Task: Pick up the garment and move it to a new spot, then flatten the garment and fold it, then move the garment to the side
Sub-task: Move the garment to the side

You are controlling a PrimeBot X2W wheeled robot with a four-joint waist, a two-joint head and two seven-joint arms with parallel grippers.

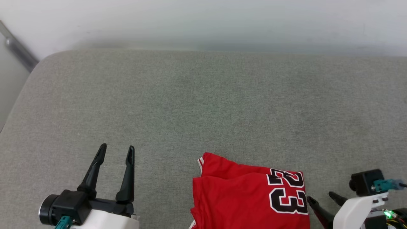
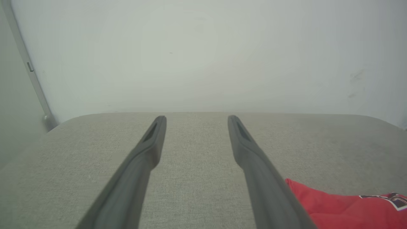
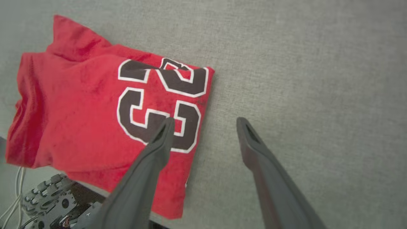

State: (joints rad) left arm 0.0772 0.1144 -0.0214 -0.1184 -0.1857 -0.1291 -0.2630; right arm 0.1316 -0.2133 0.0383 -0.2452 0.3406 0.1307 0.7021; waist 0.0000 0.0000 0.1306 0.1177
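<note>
Black white-outlined "23" on folded red garment [image 1: 241,197]; no other text legible

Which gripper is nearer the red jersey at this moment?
Right. The right gripper is open at the right edge of the jersey, by the 23; the left gripper is open over the grey cushion, well clear of the jersey's left edge.

Quantities present: one red garment [image 1: 241,197] bearing two printed numerals, one grey fabric surface [image 1: 203,105], one pale wall [image 1: 203,22], one metal rail [image 1: 19,51], and two grippers, left gripper [image 1: 116,148] and right gripper [image 1: 321,197], each with two dark fingers [image 2: 149,143].
</note>
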